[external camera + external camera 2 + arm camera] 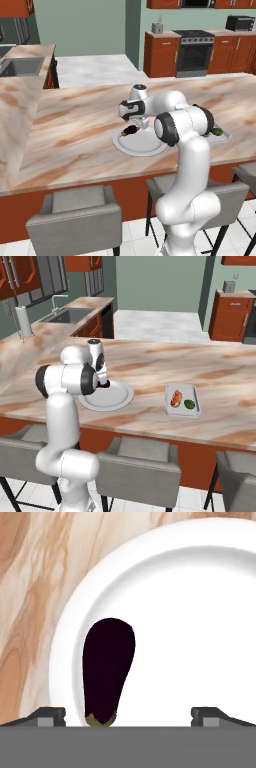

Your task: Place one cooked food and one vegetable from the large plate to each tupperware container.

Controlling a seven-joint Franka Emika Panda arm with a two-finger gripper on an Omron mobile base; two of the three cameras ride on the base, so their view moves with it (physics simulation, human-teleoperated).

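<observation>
A marbled tan bench (pixel 75 125) is stretching across the room, with grey stools (pixel 75 220) standing along its near side. At its far left corner a sink (pixel 70 316) with a faucet (pixel 57 302) is sitting beside a paper towel holder (pixel 22 321). Red-brown cabinets (pixel 160 55) are lining the back wall, flanking a dark oven (pixel 194 52), and a toaster oven (pixel 240 22) is resting on the far worktop.
</observation>
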